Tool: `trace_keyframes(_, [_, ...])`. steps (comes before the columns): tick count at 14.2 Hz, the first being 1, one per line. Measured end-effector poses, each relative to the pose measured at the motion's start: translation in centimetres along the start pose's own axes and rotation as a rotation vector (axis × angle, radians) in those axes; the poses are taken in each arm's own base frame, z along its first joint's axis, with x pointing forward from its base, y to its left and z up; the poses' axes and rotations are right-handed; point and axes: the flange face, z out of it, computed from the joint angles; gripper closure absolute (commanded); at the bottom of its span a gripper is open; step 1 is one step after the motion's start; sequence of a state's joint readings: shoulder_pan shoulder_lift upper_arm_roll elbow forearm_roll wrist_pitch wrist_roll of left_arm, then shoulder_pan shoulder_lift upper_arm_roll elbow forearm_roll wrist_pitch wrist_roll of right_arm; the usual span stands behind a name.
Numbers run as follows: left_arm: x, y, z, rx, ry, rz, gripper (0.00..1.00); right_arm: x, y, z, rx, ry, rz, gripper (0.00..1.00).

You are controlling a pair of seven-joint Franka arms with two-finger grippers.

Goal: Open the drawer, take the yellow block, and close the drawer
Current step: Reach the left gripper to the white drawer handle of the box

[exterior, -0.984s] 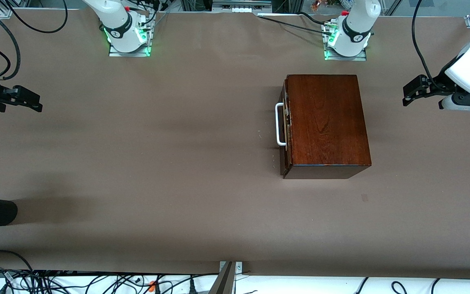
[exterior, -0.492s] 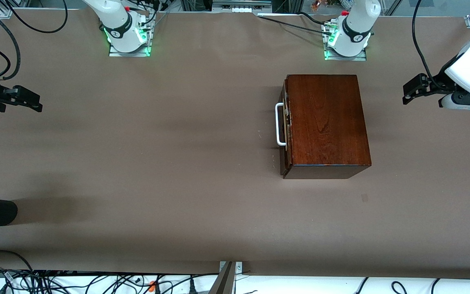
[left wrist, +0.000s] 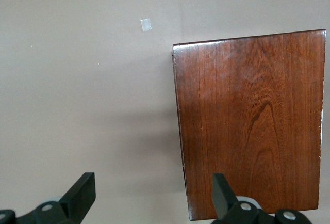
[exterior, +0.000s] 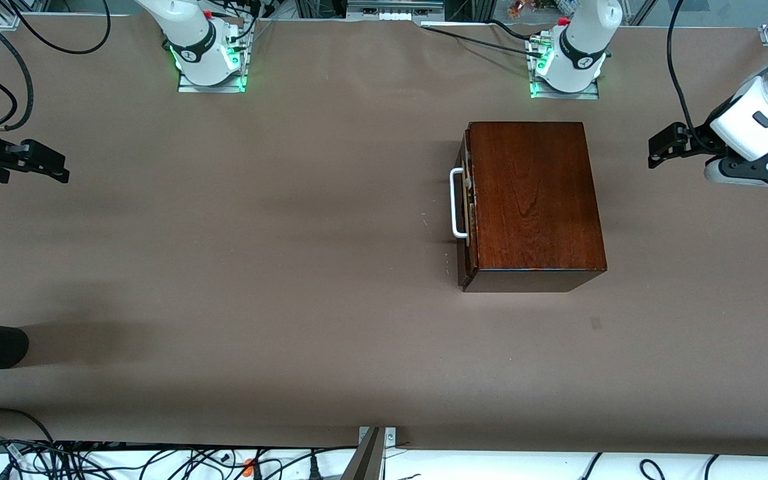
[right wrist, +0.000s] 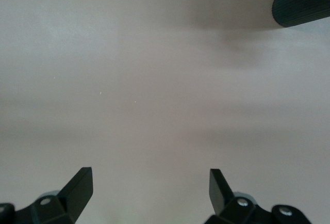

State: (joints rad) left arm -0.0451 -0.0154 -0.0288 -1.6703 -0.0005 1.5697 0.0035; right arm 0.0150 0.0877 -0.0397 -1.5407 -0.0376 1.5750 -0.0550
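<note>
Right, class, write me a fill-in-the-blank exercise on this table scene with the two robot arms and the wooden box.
1. The drawer of the glossy reddish-brown wooden box is ____.
2. Its U-shaped bar handle is coloured ____.
3. The left gripper and the right gripper both have their fingers ____.
4. The box stands toward the ____ arm's end of the brown table.

Missing words: shut; white; open; left
</note>
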Motion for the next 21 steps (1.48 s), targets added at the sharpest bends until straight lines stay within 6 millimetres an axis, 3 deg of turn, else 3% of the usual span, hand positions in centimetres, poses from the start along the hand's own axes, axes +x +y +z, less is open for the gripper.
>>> trace_keyframes(6, [1.3, -0.2, 2.5, -0.002, -0.049, -0.003, 0.0, 0.0, 0.0, 0.0, 0.0, 0.0, 0.0, 0.0])
trace_keyframes(9, [1.8, 1.9, 2.7, 0.0, -0.047, 0.035, 0.0, 0.0, 0.0, 0.0, 0.0, 0.0, 0.0, 0.0])
trace_keyframes(12, [2.7, 7.2, 2.3, 0.006, -0.033, 0.118, 0.0, 0.0, 0.0, 0.0, 0.0, 0.0, 0.0, 0.0])
trace_keyframes(16, [4.0, 15.7, 4.4, 0.015, -0.022, 0.157, 0.0, 0.0, 0.0, 0.0, 0.0, 0.0, 0.001, 0.0])
trace_keyframes(21, [3.6, 28.5, 9.4, 0.019, 0.006, 0.136, 0.0, 0.0, 0.0, 0.0, 0.0, 0.0, 0.001, 0.0])
